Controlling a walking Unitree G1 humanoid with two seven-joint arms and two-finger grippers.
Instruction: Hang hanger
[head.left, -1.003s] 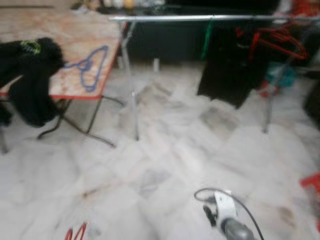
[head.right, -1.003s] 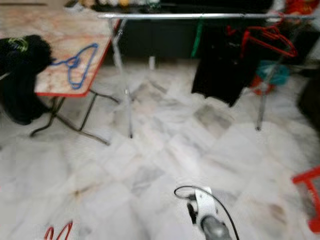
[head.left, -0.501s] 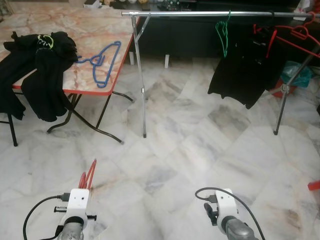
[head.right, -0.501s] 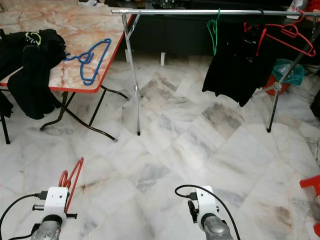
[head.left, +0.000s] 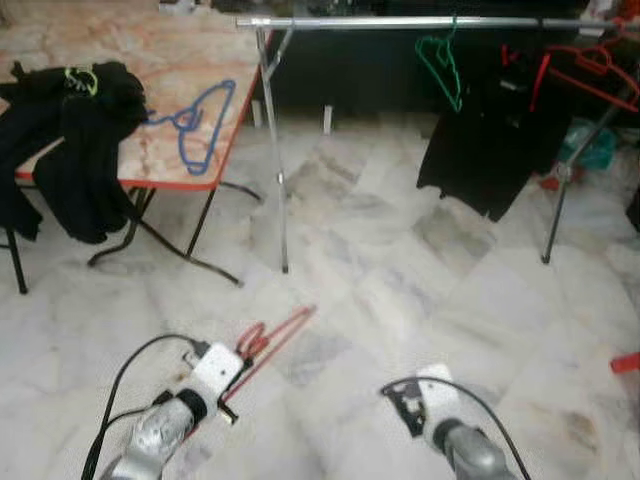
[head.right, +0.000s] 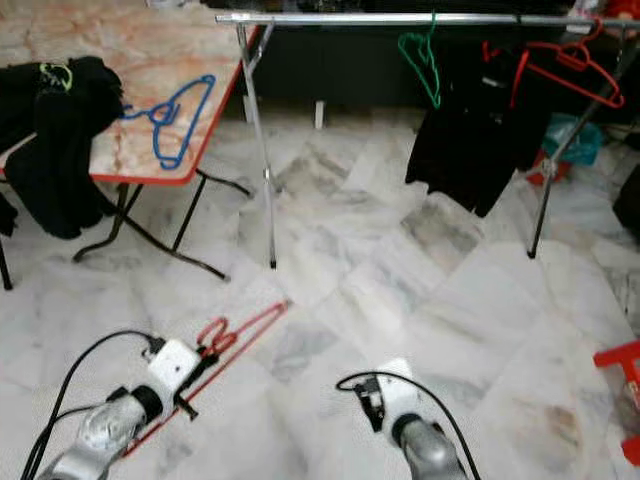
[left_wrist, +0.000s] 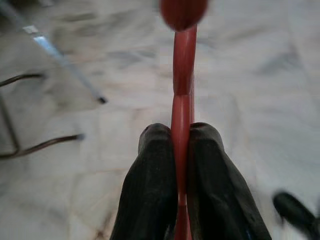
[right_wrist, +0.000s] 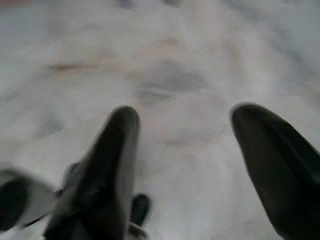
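left wrist view: left jaws clamping thin red hanger; right jaws apart.

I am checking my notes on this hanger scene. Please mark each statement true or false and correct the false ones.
1. The left gripper is shut on the red hanger. True.
2. The right gripper holds a blue hanger. False: it is open, holding nothing.
3. The blue hanger lies on the table. True.
4. The green hanger lies on the floor. False: it hangs on the rail.
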